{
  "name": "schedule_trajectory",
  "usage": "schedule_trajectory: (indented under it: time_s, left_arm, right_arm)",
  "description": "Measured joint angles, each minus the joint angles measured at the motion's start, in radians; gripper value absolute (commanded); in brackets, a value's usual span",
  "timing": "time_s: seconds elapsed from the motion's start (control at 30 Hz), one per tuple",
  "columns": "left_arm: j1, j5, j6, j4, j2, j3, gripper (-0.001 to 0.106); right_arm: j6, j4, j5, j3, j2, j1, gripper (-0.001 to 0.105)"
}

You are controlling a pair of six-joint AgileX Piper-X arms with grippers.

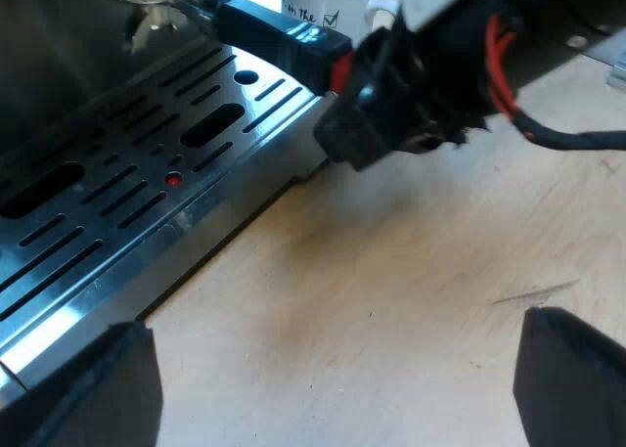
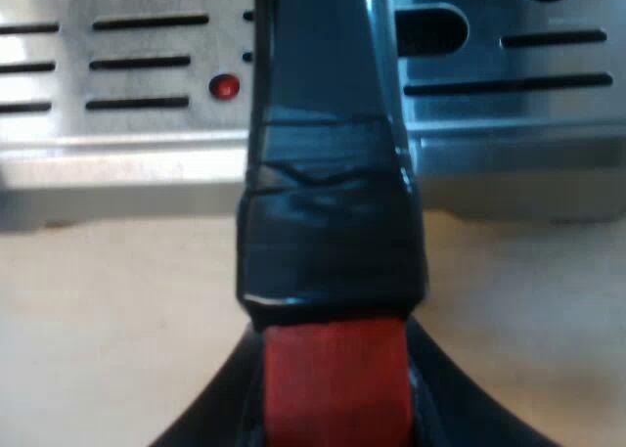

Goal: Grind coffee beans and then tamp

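My two right fingers (image 2: 235, 418) pinch the red end of the one holder handle (image 2: 328, 222), a smooth dark bar wrapped in glossy black tape. It runs away from them over the slotted steel drip tray (image 2: 509, 124) with its single red dot (image 2: 224, 86). My two left fingers (image 1: 93, 388) stand spread wide over the matte wooden tabletop (image 1: 391, 290), the tray's edge just beside one, the handle and one white mug (image 1: 328, 2) well beyond.

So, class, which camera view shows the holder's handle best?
The left wrist view: the handle runs whole from the front of the espresso machine to its red end, where the right gripper is. The right wrist view gives its dark wrap and red end close up, between that gripper's jaws.
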Motion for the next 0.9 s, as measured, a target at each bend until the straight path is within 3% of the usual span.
schedule_trajectory:
  time_s: [0.23, 0.9]
  left_arm:
    - [0.0, 0.0, 0.0, 0.0, 0.0, 0.0, 0.08]
    - [0.0, 0.0, 0.0, 0.0, 0.0, 0.0, 0.08]
  right_arm:
    - [0.016, 0.039, -0.049, 0.048, -0.035, 0.039, 0.0]
    - [0.069, 0.032, 0.062, 0.047, -0.041, 0.164, 0.0]
